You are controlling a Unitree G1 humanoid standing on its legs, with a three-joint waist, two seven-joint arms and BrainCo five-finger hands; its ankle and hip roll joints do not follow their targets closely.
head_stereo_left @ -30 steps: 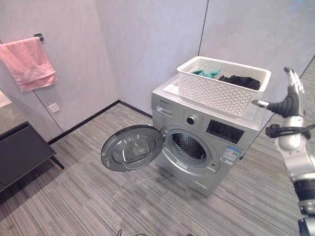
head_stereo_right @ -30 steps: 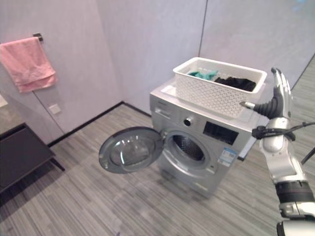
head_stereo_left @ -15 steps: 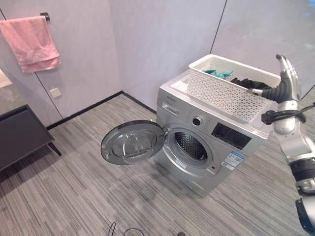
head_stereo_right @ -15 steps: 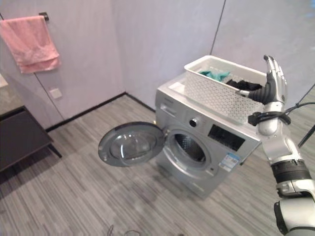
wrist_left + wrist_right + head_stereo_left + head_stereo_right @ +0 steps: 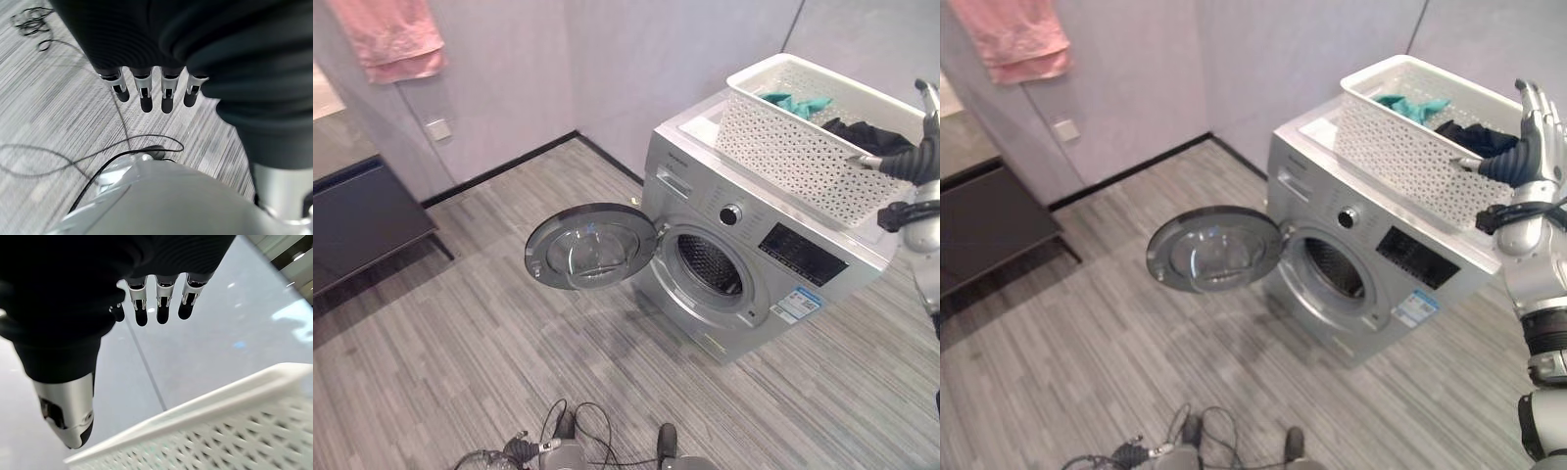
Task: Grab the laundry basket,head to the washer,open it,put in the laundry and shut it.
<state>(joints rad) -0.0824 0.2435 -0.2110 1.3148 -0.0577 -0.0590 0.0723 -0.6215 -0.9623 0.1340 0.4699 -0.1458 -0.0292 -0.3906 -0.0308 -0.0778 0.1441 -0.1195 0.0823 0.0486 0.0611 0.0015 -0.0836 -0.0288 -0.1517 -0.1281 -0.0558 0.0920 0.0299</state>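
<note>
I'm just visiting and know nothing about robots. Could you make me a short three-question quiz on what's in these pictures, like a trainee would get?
1. True or false: the washer door is shut.
2. Where does the white laundry basket stand? A: on the floor. B: on top of the washer. C: in the robot's left hand.
3. Fill in: the right hand, beside the basket's end, has its fingers ____.

Key: 1 false, the door is swung wide open. 2 B; teal and dark laundry lies in the basket. 3 straight, holding nothing.
</note>
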